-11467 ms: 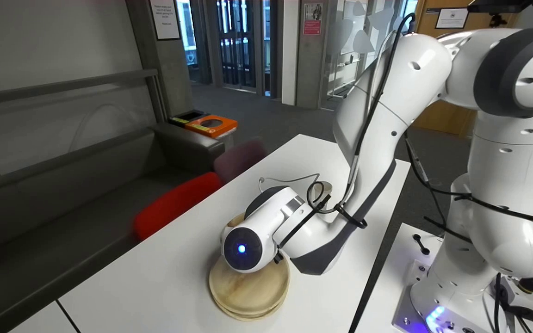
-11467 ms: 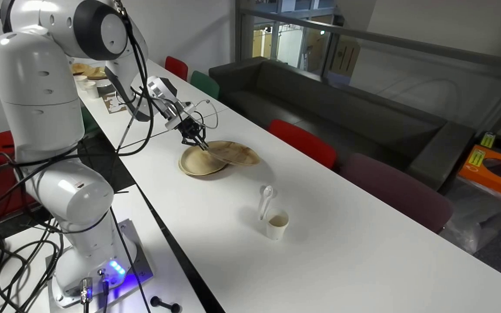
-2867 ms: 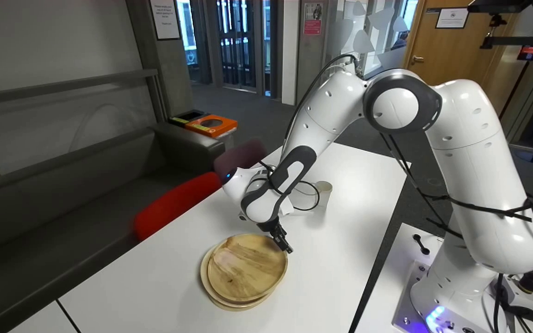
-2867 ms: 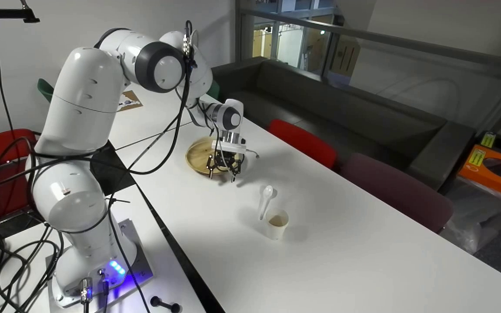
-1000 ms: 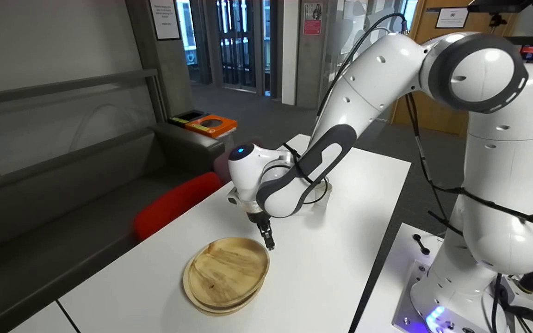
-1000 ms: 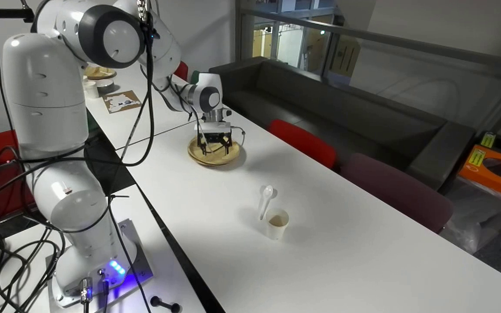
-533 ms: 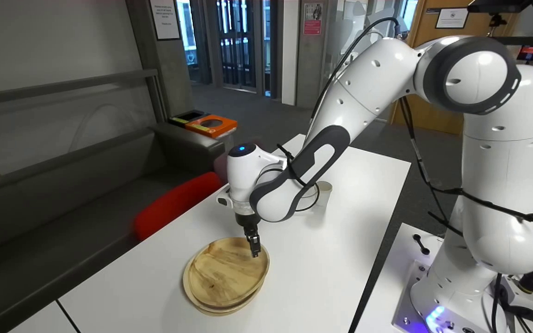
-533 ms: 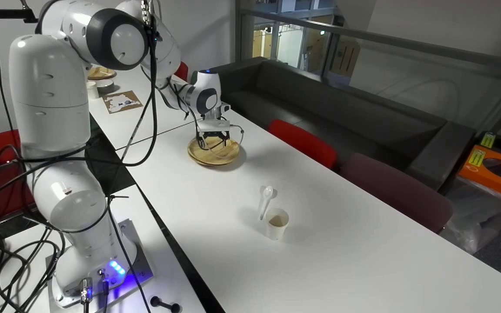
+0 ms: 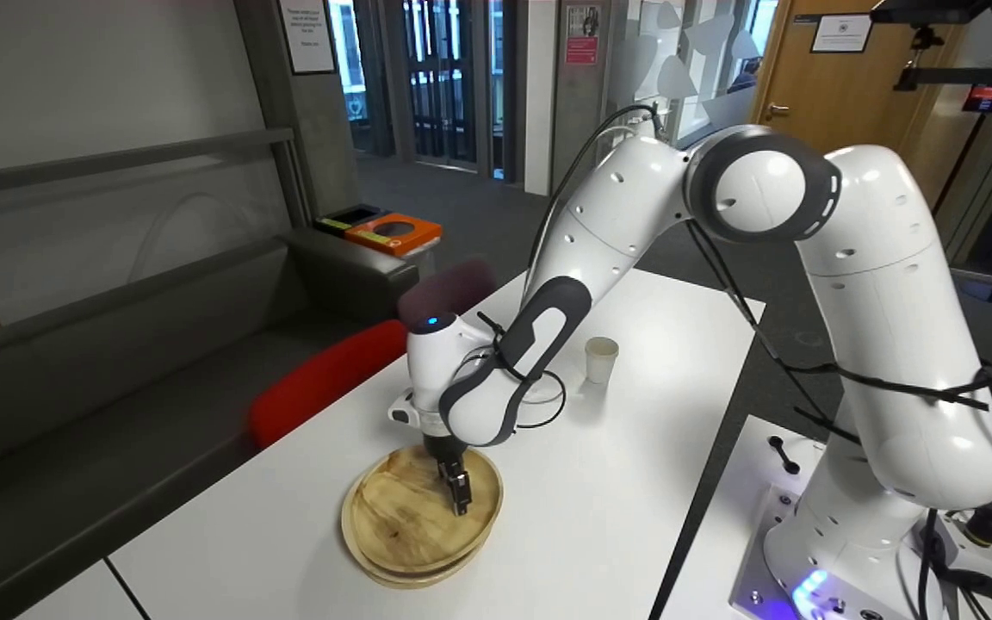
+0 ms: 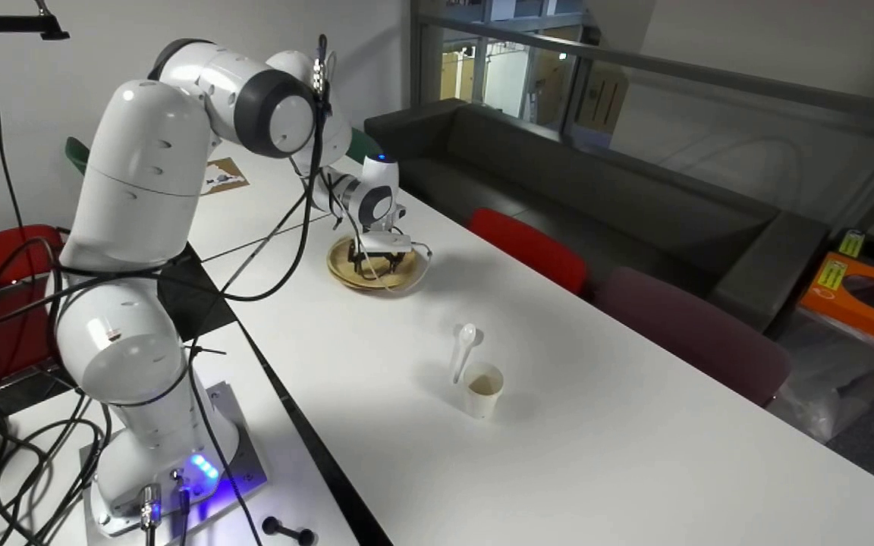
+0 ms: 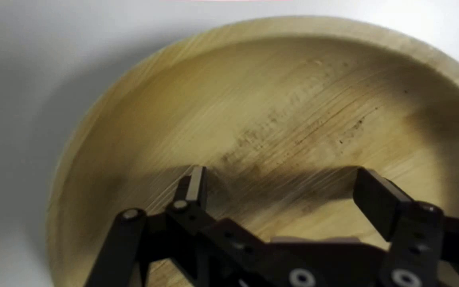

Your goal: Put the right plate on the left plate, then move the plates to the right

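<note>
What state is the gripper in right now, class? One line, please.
Gripper: open, fingers apart over the upper plate, nothing held between them.

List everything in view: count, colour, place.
table: one seamed top, white, centre
lower plate: one, tan, on table
upper plate: one, tan, on lower plate
cup: one, white, on table
spoon: one, white, beside cup
card: one, brown and white, farther along table
bar: one, black, past table edge
chairs: at least five, red, green and purple, around table
sofa: one, grey, beyond table
railing: one, grey, above sofa
bin tops: two, orange and black, past sofa
wooden door: one, brown, background
notices: several, mostly white, background
arm: one, white, over table
cables: several, black, along arm
gripper: one, black, open over upper plate
</note>
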You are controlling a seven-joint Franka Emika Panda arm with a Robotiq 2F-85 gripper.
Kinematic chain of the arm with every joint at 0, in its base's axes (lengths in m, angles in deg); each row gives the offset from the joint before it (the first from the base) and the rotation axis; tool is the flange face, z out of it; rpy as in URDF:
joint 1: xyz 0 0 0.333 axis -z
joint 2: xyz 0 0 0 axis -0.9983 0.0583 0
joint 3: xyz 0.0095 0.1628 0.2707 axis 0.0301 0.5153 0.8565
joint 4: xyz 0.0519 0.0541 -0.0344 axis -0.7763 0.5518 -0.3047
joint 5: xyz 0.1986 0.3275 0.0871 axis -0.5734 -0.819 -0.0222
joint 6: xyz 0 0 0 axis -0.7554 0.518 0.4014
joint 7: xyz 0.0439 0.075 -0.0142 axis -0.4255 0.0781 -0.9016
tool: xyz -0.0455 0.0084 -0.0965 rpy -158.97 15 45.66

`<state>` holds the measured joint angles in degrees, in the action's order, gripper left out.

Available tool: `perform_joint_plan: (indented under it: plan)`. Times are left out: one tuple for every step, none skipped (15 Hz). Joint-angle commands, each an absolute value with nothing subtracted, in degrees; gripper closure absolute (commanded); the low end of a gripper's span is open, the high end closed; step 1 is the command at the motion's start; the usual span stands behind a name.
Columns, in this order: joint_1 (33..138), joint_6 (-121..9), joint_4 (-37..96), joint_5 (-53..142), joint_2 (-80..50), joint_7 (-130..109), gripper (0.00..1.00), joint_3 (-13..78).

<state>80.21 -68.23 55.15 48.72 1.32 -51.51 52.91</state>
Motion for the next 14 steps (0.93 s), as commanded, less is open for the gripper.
perform_joint_plan:
  plan:
    - [82.4,-67.8,50.6,47.7,6.8,-57.6,0.0,55.5]
    - [82.2,-67.6,50.0,48.1,7.6,-57.5,0.0,55.0]
    - [82.0,-67.5,49.6,48.4,8.1,-57.0,0.0,54.4]
    - [82.1,-67.6,49.4,48.5,8.4,-56.5,0.0,53.8]
    - [82.1,-68.2,49.9,48.7,8.2,-55.6,0.0,53.2]
    - [82.0,-68.7,50.1,49.0,7.7,-55.0,0.0,52.6]
    - [82.0,-69.2,50.7,49.2,7.0,-54.4,0.0,52.0]
    - [81.9,-70.1,51.8,49.7,6.1,-53.3,0.0,50.8]
    - [81.6,-70.5,52.3,50.2,5.5,-52.2,0.0,49.7]
    - [81.6,-70.9,53.0,50.7,4.8,-51.2,0.0,48.6]
    - [81.7,-71.1,53.2,50.9,4.5,-50.1,0.0,47.6]
    - [82.1,-70.7,53.3,51.0,4.4,-49.6,0.0,47.0]
    - [82.1,-70.5,53.4,51.2,4.4,-48.6,0.0,46.1]
    - [82.2,-70.0,53.5,51.4,4.4,-47.9,0.0,45.4]
